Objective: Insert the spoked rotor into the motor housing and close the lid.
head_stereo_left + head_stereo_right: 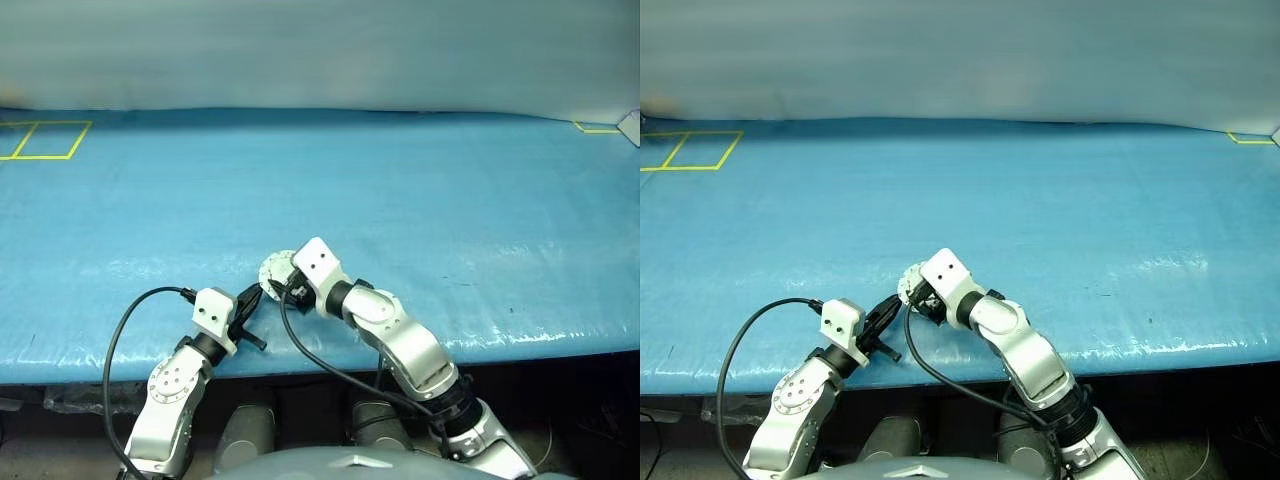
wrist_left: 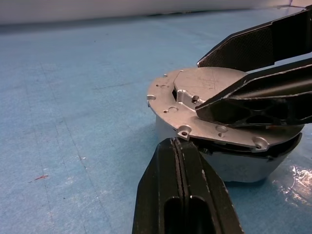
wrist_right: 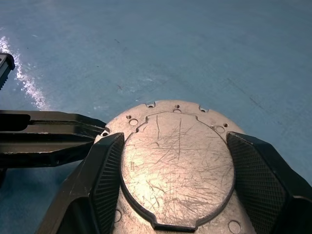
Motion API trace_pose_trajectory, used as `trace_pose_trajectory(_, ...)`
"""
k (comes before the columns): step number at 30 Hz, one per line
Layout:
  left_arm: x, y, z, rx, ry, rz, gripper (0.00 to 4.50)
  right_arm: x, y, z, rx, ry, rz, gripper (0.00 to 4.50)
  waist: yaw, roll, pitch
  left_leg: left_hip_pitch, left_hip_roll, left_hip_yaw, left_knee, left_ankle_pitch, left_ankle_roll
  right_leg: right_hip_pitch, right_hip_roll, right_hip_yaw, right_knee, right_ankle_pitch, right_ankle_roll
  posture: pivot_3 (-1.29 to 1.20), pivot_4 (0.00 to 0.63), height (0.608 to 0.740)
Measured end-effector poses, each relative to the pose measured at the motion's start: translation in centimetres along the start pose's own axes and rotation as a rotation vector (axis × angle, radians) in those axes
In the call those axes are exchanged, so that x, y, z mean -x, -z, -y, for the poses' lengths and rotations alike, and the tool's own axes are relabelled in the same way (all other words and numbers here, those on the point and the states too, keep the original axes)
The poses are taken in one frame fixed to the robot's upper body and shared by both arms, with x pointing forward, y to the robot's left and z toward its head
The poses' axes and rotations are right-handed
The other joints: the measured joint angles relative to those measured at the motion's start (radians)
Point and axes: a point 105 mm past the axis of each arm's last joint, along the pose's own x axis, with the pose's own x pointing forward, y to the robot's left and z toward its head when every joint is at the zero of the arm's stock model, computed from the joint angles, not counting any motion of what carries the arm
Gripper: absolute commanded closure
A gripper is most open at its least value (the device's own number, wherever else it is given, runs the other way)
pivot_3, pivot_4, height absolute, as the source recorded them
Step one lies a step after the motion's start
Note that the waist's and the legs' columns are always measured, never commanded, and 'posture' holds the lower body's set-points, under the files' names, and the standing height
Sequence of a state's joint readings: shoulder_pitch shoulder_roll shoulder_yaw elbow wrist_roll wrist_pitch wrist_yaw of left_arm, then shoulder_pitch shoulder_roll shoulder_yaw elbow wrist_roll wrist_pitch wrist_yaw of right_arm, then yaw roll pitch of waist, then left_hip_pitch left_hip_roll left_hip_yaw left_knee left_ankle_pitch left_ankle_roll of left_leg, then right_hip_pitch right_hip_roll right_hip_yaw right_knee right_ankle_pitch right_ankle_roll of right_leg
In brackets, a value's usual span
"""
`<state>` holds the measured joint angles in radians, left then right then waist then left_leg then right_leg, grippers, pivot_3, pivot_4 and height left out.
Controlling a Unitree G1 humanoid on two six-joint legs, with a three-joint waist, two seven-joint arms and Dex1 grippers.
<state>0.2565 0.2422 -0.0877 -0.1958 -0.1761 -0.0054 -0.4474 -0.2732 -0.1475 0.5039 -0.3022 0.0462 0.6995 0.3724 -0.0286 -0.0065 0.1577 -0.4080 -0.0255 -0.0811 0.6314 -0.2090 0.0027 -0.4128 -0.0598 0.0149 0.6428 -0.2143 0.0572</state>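
On the blue bench point(image 1: 450, 200), the right end effector point(image 3: 170, 180) straddles the lid point(image 3: 178, 161) atop the motor housing point(image 2: 234, 165), gripping it; the left end effector point(image 2: 183, 185), fingers pressed together, touches the housing's side.

Silver-grey jointed arms, white blocky wrist housings with small dark holes, perhaps screws, looping black cables, black fingers point(image 3: 109, 170) with ribbed, textured inner pads

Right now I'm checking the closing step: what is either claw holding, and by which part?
The right claw grips the thin notched silvery lid by opposite edges. The left claw is shut, holding nothing.
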Motion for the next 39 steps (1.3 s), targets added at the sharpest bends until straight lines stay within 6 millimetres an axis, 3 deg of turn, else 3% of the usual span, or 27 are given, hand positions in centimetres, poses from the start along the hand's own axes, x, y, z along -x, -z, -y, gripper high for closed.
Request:
trace_pose_trajectory(19,0.0,0.3,0.2,0.016,0.012,-0.014,4.5,-0.6,-0.6,0.8,-0.1,-0.156,-0.088,1.49,-0.001,0.0,0.0,0.0,0.0,-0.001,0.0,0.0,0.0,0.0,0.0,0.0,0.0,0.0,0.0,0.0,0.15,0.74)
trace_pose_trajectory(30,0.1,0.5,0.2,0.021,0.008,-0.022,4.5,-0.2,-1.3,0.7,0.113,-0.246,-0.041,1.49,-0.002,0.0,0.0,0.0,0.0,0.0,0.0,0.0,0.0,0.0,0.0,-0.001,0.0,0.0,0.0,0.0,0.15,0.74)
trace_pose_trajectory(39,-0.1,0.4,0.4,0.03,0.013,-0.018,4.5,-0.2,-1.7,2.4,0.212,-0.324,-0.061,1.49,-0.002,0.0,0.0,0.0,0.0,0.0,0.0,0.0,0.0,0.0,0.0,-0.001,0.0,0.0,0.0,0.0,0.15,0.74)
